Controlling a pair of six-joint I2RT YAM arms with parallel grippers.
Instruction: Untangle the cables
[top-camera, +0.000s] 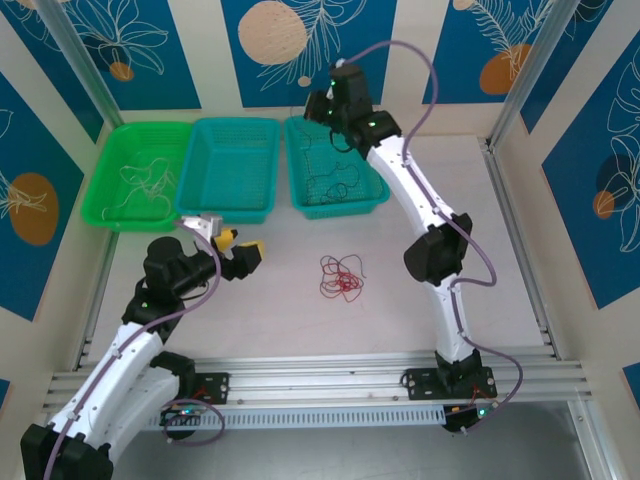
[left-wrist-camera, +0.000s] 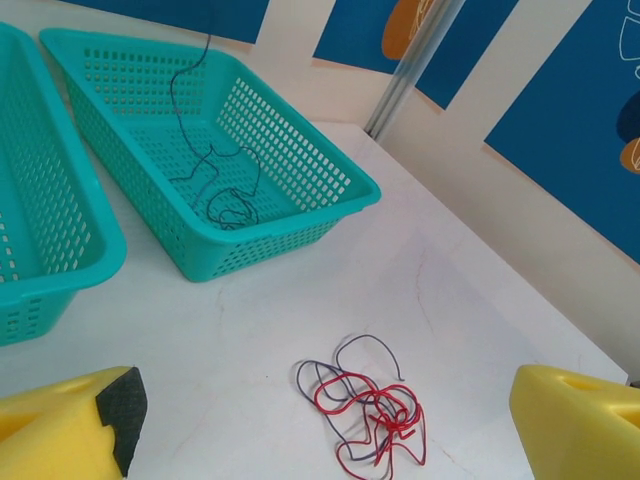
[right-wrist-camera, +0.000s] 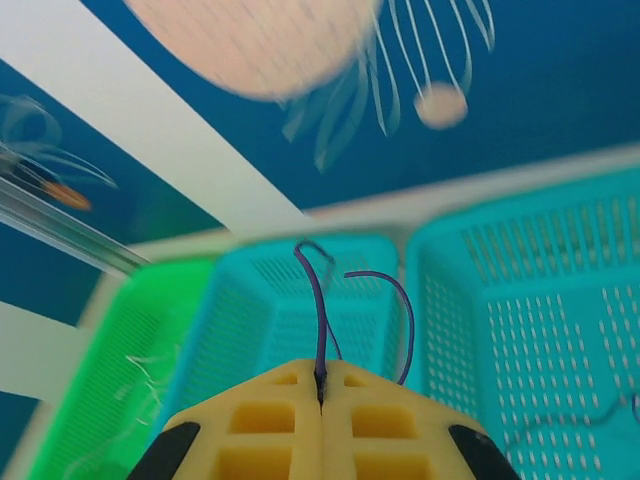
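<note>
A tangle of red and dark cables (top-camera: 342, 277) lies on the white table, also seen in the left wrist view (left-wrist-camera: 370, 410). My left gripper (left-wrist-camera: 320, 440) stands open just short of it, with one yellow finger (left-wrist-camera: 70, 425) on each side of the view. My right gripper (right-wrist-camera: 320, 385) is shut on a thin dark cable (right-wrist-camera: 318, 320), held up over the right teal basket (top-camera: 370, 200). The rest of that dark cable (left-wrist-camera: 225, 190) trails down and loops on the basket floor. A whitish cable (top-camera: 145, 180) lies in the green basket (top-camera: 110, 215).
Three baskets line the back of the table: green at left, a teal one (top-camera: 230, 210) in the middle, teal at right. The right arm (top-camera: 420, 200) stretches over the table's right half. Metal posts and patterned walls enclose the table.
</note>
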